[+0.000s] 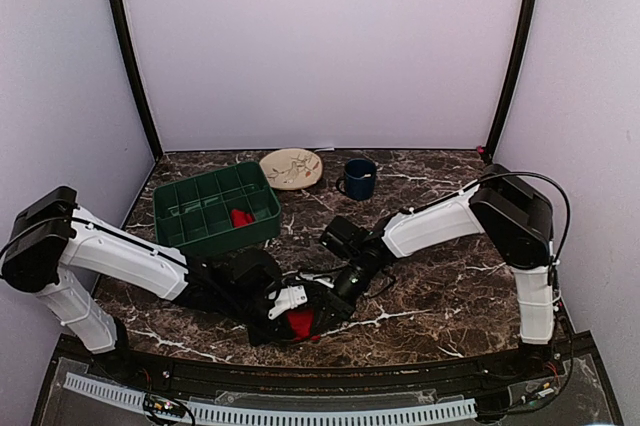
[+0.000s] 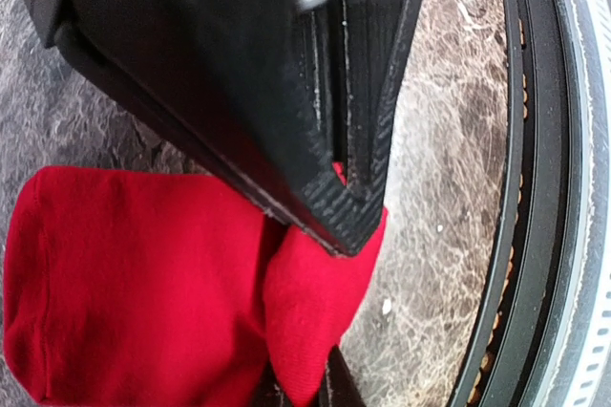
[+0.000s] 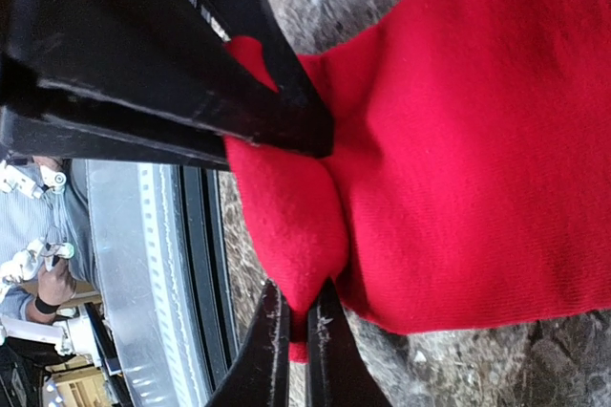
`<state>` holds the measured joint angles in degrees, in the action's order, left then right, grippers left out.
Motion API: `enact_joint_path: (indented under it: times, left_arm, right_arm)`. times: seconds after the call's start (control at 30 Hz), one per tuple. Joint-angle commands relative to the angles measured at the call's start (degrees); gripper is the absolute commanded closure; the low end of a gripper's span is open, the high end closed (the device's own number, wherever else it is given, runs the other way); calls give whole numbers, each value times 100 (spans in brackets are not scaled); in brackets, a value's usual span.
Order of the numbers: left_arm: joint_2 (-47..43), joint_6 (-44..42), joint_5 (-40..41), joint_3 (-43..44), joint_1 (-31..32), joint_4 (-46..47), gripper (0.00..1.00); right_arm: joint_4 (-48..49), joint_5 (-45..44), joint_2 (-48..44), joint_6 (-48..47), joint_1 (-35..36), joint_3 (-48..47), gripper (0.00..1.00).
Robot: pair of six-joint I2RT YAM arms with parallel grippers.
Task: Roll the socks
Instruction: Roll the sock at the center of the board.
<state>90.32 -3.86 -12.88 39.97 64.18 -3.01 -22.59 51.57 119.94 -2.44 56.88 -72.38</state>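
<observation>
Two claws pinch one red sock at the front of the bench.

The soft red cloth sock (image 1: 300,323) lies on the dark marble bench (image 1: 430,286), close to the front edge and between the two arms. The left claw (image 2: 348,206) has its fingers pressed together, and a bit of the sock is squeezed between them. The right claw (image 3: 310,135) is also pressed tight on a fold at the edge of the same sock. The two claws meet tip to tip at that fold, and the rest of the sock lies flat on the bench. Farther back on the left is a green plastic tray with little boxes (image 1: 215,238), and a small red bundle (image 1: 241,217) sits in one box. To the right of it are a round pale plate (image 1: 291,168) and a dark blue mug (image 1: 359,178), side by side.
</observation>
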Motion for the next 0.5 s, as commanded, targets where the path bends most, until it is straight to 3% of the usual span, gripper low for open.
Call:
enact_joint_path:
  times: [0.0,0.17,0.47]
  left_arm:
    - [260,-199,22,114,24,28,100]
    - [520,-422,-75,395,24,97,100]
    - [924,-998,-180,846,-66,290,100]
  right_arm:
    - [201,62,-44,97,-100,205,98]
    - [735,138,-229,476,-307,589,75]
    - [1780,80,-796,1269,-786,1554,63]
